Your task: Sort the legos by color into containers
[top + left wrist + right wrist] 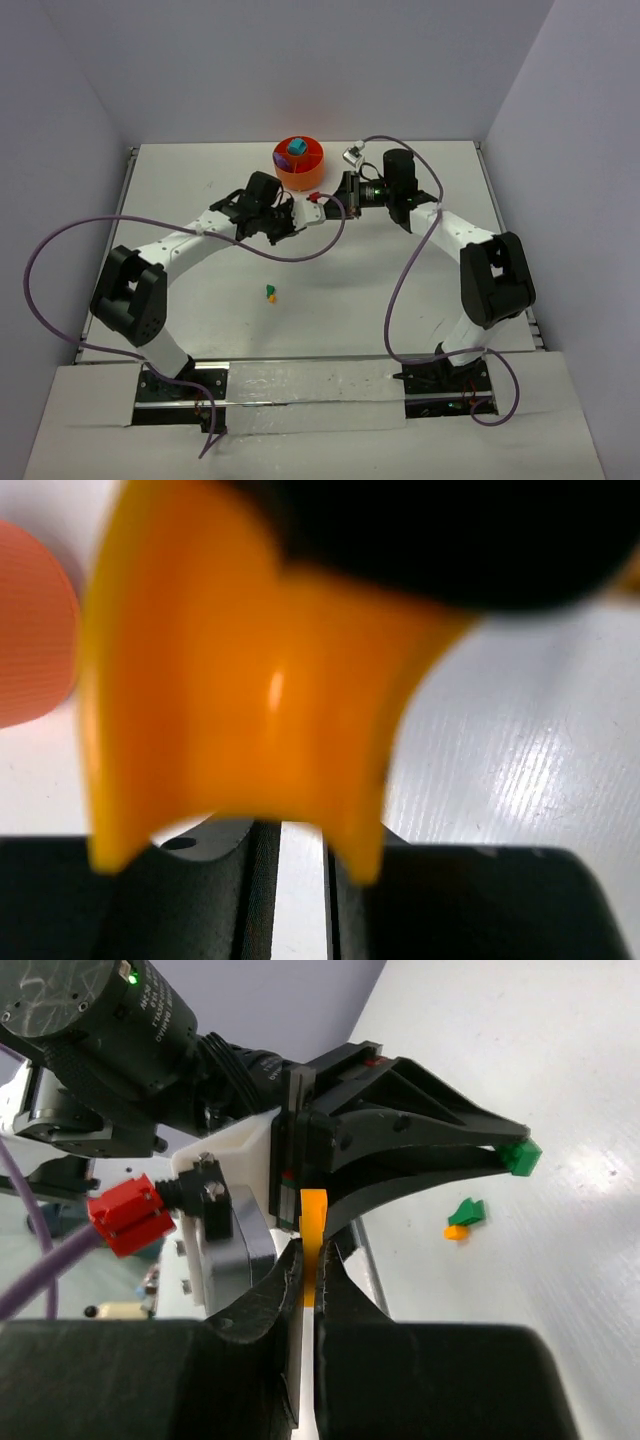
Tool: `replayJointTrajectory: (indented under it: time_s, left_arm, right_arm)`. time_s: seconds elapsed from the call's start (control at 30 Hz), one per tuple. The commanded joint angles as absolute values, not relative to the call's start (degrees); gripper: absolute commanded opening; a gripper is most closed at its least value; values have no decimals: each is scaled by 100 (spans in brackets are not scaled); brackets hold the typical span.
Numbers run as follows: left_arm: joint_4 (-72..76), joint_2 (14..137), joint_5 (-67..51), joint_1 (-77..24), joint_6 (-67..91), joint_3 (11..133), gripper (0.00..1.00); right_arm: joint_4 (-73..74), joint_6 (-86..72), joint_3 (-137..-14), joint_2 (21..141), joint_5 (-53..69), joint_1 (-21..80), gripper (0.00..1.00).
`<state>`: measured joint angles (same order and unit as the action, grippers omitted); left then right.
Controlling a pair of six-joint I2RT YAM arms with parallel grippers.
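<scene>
Lego (520,1157) in left end effector (501,1148)

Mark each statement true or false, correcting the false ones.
The round orange plastic tub holds a teal-blue plastic brick. True.
The right gripper stands wide open. False: it is shut on an orange-yellow plastic piece.
The left gripper pinches a small green plastic brick. True.
The tub sits at the white table's near edge. False: it stands toward the far side.
Every brick is already in the tub. False: a loose green and orange-yellow pair lies on the table.
</scene>
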<state>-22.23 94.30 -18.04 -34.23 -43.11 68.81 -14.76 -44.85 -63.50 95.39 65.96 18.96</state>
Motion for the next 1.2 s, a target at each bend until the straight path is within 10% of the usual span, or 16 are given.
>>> replayJointTrajectory:
  time_s: [0.0,0.3,1.17]
  left_arm:
    - [-2376,9095,-2383,-3098,-3895,6951,0]
    - [-2643,8709,-4859,-1975,-2883,7358,0]
    - [-920,8539,-4758,-631,400,8348,0]
  right_arm:
    - [-448,-3509,-7001,9495,6199,1747,0]
    - [927,-2195,-8164,9931,4704,1547,0]
    - [985,-180,-12438,13234,2288,1928,0]
